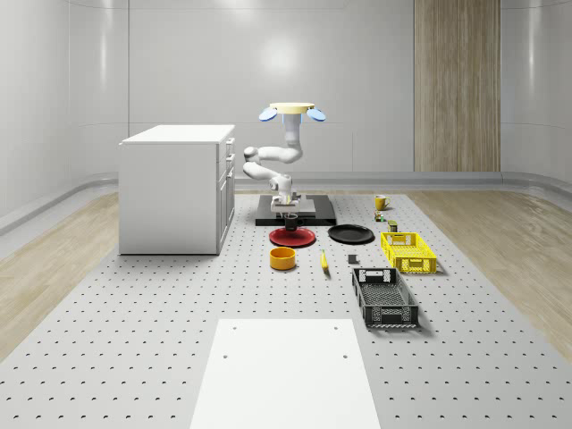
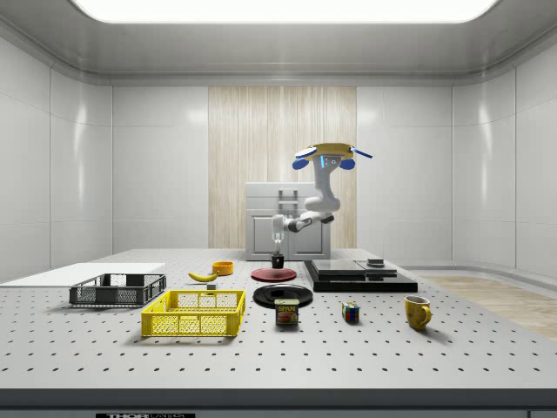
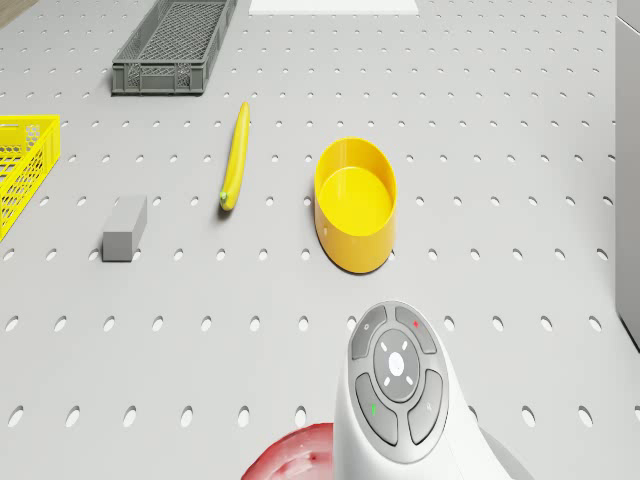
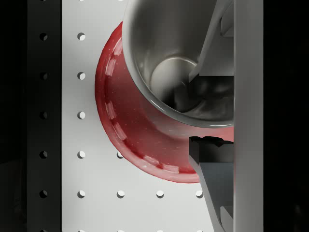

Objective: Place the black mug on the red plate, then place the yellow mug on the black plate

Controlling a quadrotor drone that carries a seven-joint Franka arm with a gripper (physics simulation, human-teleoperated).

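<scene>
— Wrist view, what's the gripper [image 4: 205,108] got?
— I read one finger [image 4: 212,38] inside the mug [image 4: 159,53], one outside, open around its wall over the red plate [image 4: 125,140]; touching it, I can't tell.
— Drone [image 1: 291,111]?
— Hovering above that plate.

Whole-scene cam: high, far. Side cam: table-level. Both share red plate [image 1: 292,237]; wrist cam close above, probably.

You are looking at a simulated robotics lab: a bare, white-panelled room with a curved wall base, one wood-panelled strip and a ceiling light. The work surface is a perforated optical table [image 1: 134,340] with regular holes. On it stand a white cabinet [image 1: 174,189] and test props such as crates [image 1: 384,298] and plates [image 1: 350,234].
</scene>
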